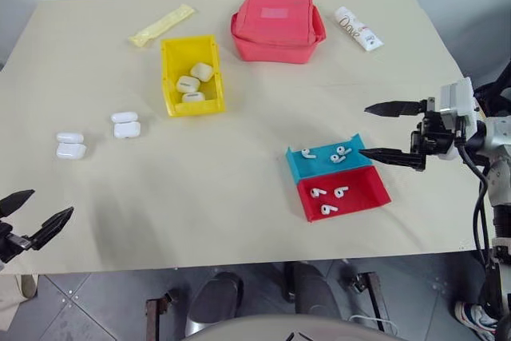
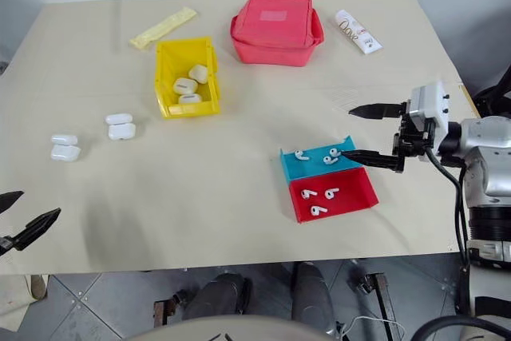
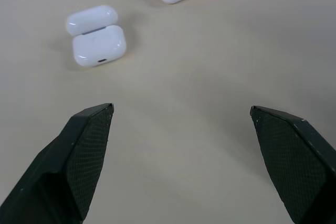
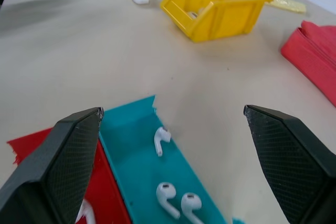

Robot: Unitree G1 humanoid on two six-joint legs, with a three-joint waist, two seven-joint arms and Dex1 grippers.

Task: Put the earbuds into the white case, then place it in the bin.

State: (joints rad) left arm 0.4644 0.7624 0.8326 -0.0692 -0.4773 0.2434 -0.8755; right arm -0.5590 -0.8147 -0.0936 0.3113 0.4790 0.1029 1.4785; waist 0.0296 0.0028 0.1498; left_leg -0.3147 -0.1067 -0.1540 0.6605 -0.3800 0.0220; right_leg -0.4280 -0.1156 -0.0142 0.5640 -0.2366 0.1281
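The left gripper [image 1: 33,215] hangs low over the bench's near left corner, jaws spread wide — nothing between them. The right gripper [image 1: 383,131] reaches in from the bench's right edge, pointing leftward and slightly down, jaws also wide apart — empty, wrist roughly level.

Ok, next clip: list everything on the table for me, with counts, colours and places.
Bin: one, yellow, far left-centre, three closed white cases inside.
Open cases: two, white, on table left of bin.
Blue tray: one, right-centre, three white earbuds.
Red tray: one, touching blue tray's near side, three white earbuds.
Pouch: one, red, far centre.
Tube: one, white, far right.
Packet: one, pale yellow, far left.
Table: beige.
Left gripper: open, near-left edge.
Right gripper: open, beside blue tray.
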